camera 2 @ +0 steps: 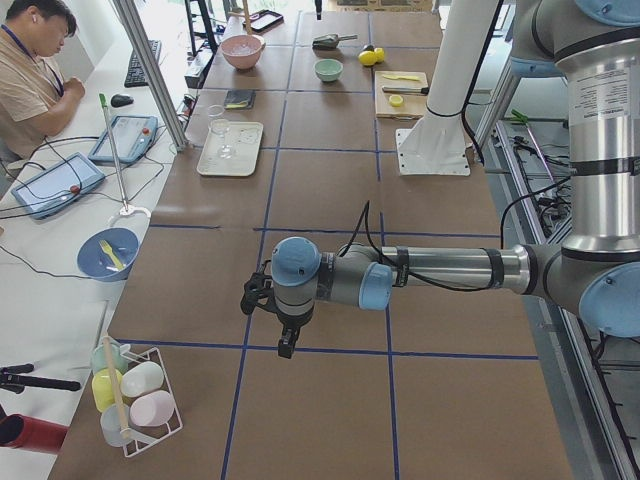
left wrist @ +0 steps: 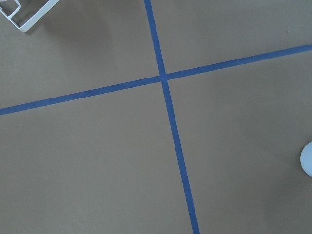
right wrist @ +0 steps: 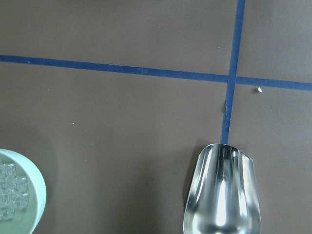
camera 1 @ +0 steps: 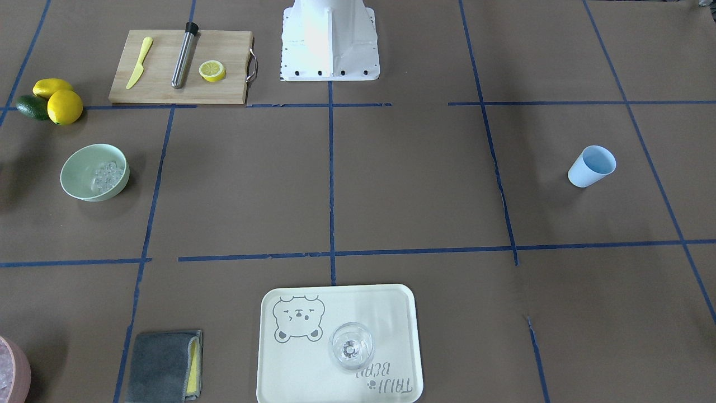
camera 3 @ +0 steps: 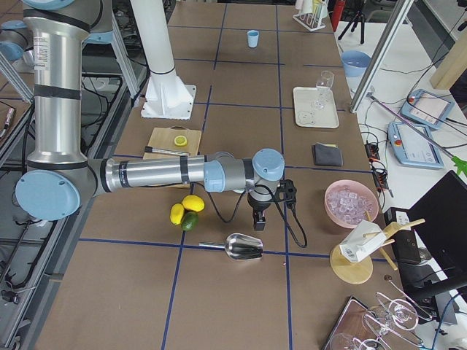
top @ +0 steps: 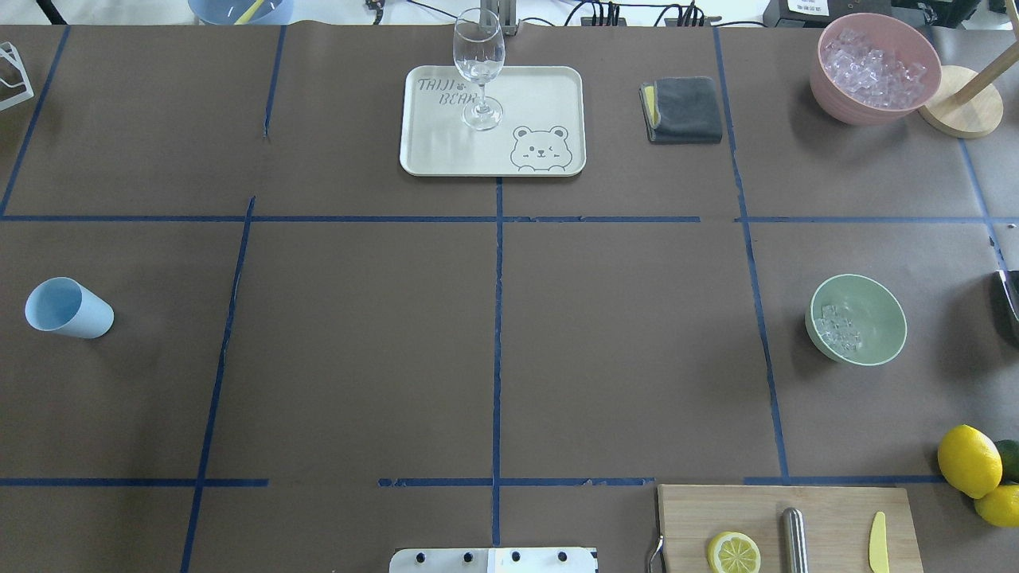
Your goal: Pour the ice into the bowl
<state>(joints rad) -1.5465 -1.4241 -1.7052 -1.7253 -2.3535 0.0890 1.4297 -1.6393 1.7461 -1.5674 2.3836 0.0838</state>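
The mint-green bowl (camera 1: 80, 168) stands on the table and holds a small heap of clear ice (camera 1: 106, 174). The bowl (top: 876, 314) and ice (top: 840, 328) also show at the right in the overhead view. Its rim (right wrist: 34, 195) with ice (right wrist: 7, 192) is at the lower left of the right wrist view. My right gripper (camera 3: 257, 224) hangs above the table beside an empty metal scoop (right wrist: 222, 195); I cannot tell if it is open. My left gripper (camera 2: 287, 348) hovers over bare table at the far end; I cannot tell its state.
A blue cup (top: 68, 308) stands upright at the left. A pink container (top: 874, 68) of ice stands at the back right. A tray (top: 446, 151) carries a clear glass (top: 478, 68). A cutting board (top: 828, 509), lemons (top: 968, 460) and a grey cloth (top: 685, 109) are also there.
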